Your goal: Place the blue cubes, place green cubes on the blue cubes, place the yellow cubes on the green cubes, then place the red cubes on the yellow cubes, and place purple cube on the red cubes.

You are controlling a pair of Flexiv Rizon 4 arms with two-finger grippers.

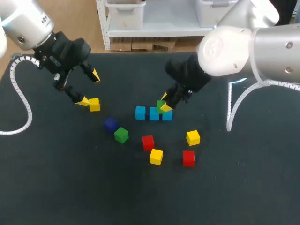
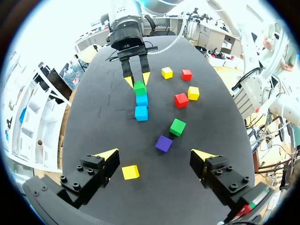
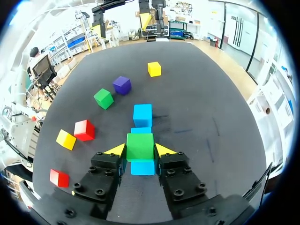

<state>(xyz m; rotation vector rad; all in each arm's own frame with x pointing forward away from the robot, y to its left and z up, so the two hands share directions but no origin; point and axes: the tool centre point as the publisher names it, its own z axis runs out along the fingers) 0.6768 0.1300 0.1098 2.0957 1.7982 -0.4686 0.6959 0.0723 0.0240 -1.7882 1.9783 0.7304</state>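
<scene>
Gripping a green cube [image 3: 140, 146] from two sides, the right pincer [image 3: 140, 150] sits low over the row of three blue cubes [image 1: 140, 112], its fingers closed on the cube's flanks. The cube hangs above the end of the row nearest the right arm. Whether it touches the blue beneath cannot be told. The blue cubes lie side by side in a line near the middle of the dark surface [image 1: 56, 187].

Left pincer [image 1: 90, 88] hovers over the left part of the surface, fingers spread wide, nothing held. One yellow cube [image 1: 94, 104] lies just beside its nearer fingertip in the head view. The left wrist view puts that cube under the pincer, closer to one finger, between the tips but untouched.

Loose pieces on the robot's side of the blue row:
- purple cube [image 1: 110, 124] and second green cube [image 1: 121, 135], close together, toward the left
- two red cubes [image 1: 148, 142] and two more yellow cubes [image 1: 156, 156], scattered toward the right, one red and one yellow almost touching, the other two standing apart
</scene>
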